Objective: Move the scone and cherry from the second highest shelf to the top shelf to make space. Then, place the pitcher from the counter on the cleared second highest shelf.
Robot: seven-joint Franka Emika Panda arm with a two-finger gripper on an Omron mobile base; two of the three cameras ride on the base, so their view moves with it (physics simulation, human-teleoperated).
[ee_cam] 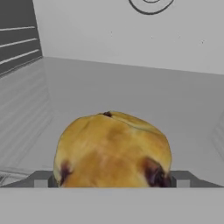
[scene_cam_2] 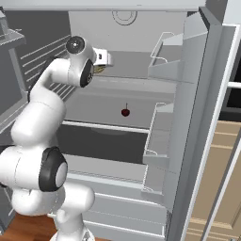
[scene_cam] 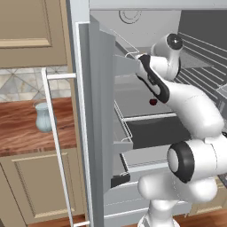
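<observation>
Now my hand (scene_cam_2: 100, 68) stands wide, scone (ee_cam: 112, 149) between its tips at six o'clock: light, crumbly; I'd pinch its flanks gently.

Base views flank arm, share fridge interior; hand view close.

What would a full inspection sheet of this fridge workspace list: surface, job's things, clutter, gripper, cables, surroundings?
Surface: flat pale grey top shelf, bare around the scone.
Job's things: lumpy golden-tan scone over the top shelf, contact unclear; tiny dark red cherry on the pale grey second highest shelf; pale blue-grey glossy pitcher upright on the reddish-brown wood-grain counter.
Clutter: nothing seen.
Grippers: gripper open, flanking the scone.
Cables: nothing seen.
Surroundings: grey fridge door open; beige panelled cabinets.
</observation>
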